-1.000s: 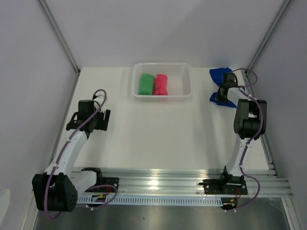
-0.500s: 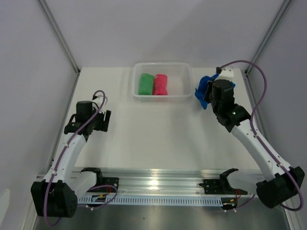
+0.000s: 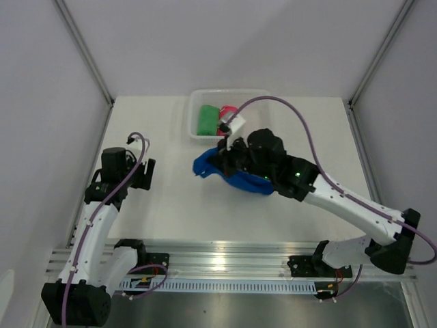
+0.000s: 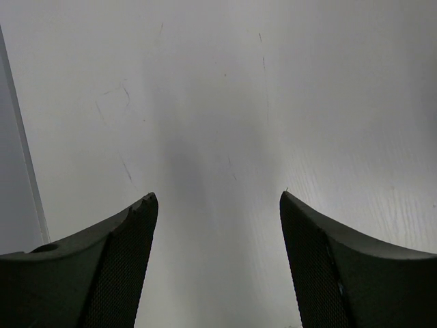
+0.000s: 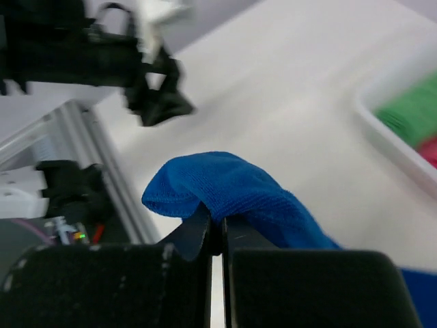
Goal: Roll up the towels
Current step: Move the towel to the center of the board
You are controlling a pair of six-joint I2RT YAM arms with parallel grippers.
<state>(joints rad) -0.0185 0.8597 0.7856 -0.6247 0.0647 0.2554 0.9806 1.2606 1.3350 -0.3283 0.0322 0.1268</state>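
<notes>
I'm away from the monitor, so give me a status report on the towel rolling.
Right gripper shut on blue towel, mid-table. Left gripper open, empty. Green towel and pink-red towel rolled in white basket, just beyond the blue towel.

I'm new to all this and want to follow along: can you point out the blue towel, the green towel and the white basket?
blue towel [image 3: 240, 183], overhead view, its lower draped fold.
green towel [image 3: 207, 119], overhead view, middle of the roll.
white basket [image 3: 218, 92], overhead view, its far rim.
</notes>
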